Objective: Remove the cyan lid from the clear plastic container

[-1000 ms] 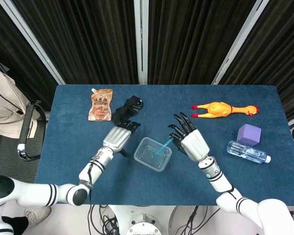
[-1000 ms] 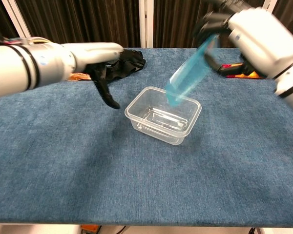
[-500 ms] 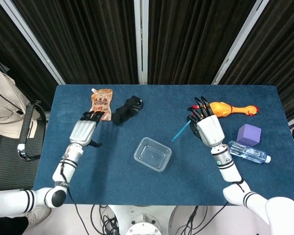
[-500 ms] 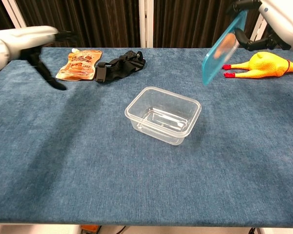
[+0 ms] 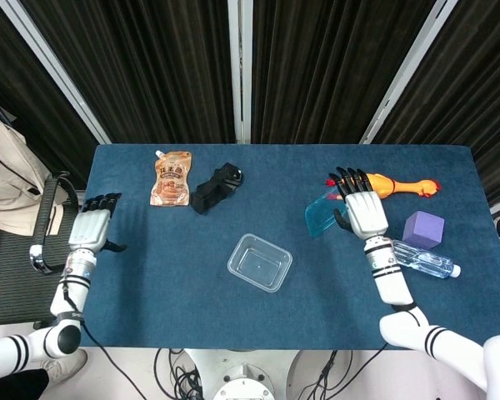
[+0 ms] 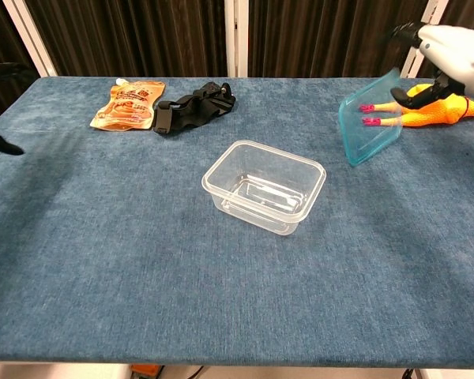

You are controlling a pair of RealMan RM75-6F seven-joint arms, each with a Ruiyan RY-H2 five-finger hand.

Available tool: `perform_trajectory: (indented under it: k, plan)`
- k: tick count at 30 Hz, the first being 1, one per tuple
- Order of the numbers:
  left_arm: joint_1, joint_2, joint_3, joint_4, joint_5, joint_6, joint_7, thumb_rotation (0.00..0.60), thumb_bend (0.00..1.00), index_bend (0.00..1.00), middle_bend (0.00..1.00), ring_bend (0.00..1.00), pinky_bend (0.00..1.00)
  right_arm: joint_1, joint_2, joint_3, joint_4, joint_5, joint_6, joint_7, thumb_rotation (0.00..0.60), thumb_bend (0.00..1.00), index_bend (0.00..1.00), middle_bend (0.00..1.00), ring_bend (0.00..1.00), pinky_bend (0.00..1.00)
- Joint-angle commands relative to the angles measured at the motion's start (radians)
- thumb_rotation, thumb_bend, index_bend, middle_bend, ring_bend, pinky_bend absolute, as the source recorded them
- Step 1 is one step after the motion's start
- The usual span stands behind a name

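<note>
The clear plastic container [image 5: 260, 262] [image 6: 265, 186] stands open and empty in the middle of the blue table. My right hand [image 5: 364, 211] [image 6: 450, 49] holds the cyan lid [image 5: 322, 217] [image 6: 369, 118] by its far edge, well to the right of the container, tilted with its lower corner close to the cloth. My left hand [image 5: 92, 225] is at the table's left edge, far from the container, fingers apart and holding nothing; in the chest view only its dark fingertips [image 6: 0, 142] show at the left border.
A yellow rubber chicken [image 5: 387, 184] [image 6: 426, 110] lies just behind the lid. A purple block [image 5: 422, 228] and a water bottle [image 5: 421, 258] sit at the right. An orange pouch [image 5: 172, 177] [image 6: 129, 105] and a black strap [image 5: 216, 187] [image 6: 191, 108] lie at the back left.
My right hand carried the lid from above the container out to the right and lowered it toward the table. My left hand withdrew from beside the container to the table's left edge.
</note>
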Motion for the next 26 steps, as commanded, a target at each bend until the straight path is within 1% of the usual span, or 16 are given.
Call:
perform_trajectory:
  k: [1,4,6,7,8,10,14,17,21,26]
  plan:
    - [0.025,0.013,-0.001,0.011,0.015,0.001,-0.025,0.600,0.00,0.05,0.03,0.00,0.00,-0.026,0.066,0.021,-0.088,0.043,0.004,-0.065,0.600,0.11,0.00,0.00,0.00,0.00]
    - [0.058,0.033,0.001,0.023,0.056,0.018,-0.060,0.600,0.00,0.05,0.03,0.00,0.00,-0.063,0.125,0.010,-0.172,0.031,0.051,-0.077,0.600,0.12,0.00,0.00,0.00,0.00]
    - [0.085,0.045,0.012,0.041,0.114,0.052,-0.081,0.600,0.00,0.05,0.03,0.00,0.00,-0.100,0.184,-0.017,-0.241,-0.014,0.093,-0.056,0.600,0.15,0.00,0.01,0.00,0.00]
    - [0.098,0.052,0.022,0.050,0.148,0.068,-0.091,0.600,0.00,0.05,0.03,0.00,0.00,-0.119,0.216,-0.033,-0.274,-0.037,0.107,-0.036,0.600,0.17,0.00,0.04,0.00,0.00]
    - [0.118,0.062,0.035,0.059,0.190,0.094,-0.103,0.600,0.00,0.05,0.03,0.00,0.00,-0.145,0.259,-0.053,-0.315,-0.065,0.126,-0.006,0.600,0.18,0.01,0.08,0.00,0.00]
    - [0.152,0.069,0.043,0.065,0.233,0.152,-0.113,0.600,0.00,0.05,0.03,0.00,0.00,-0.185,0.311,-0.080,-0.361,-0.105,0.168,0.035,0.600,0.21,0.02,0.12,0.00,0.00]
    - [0.234,0.099,0.060,0.026,0.334,0.293,-0.145,0.600,0.00,0.06,0.04,0.00,0.00,-0.280,0.408,-0.148,-0.443,-0.190,0.271,0.114,0.600,0.22,0.03,0.13,0.00,0.00]
    - [0.292,0.133,0.080,-0.022,0.404,0.375,-0.166,0.600,0.00,0.07,0.04,0.00,0.00,-0.345,0.452,-0.194,-0.477,-0.244,0.347,0.158,0.600,0.22,0.03,0.12,0.00,0.00]
    - [0.366,0.167,0.105,-0.086,0.452,0.460,-0.153,0.600,0.00,0.07,0.04,0.00,0.00,-0.420,0.471,-0.236,-0.482,-0.287,0.435,0.186,0.600,0.22,0.03,0.10,0.00,0.00]
    - [0.451,0.172,0.140,-0.146,0.531,0.561,-0.115,0.600,0.00,0.07,0.04,0.00,0.00,-0.475,0.491,-0.265,-0.475,-0.284,0.461,0.234,0.600,0.22,0.03,0.09,0.00,0.00]
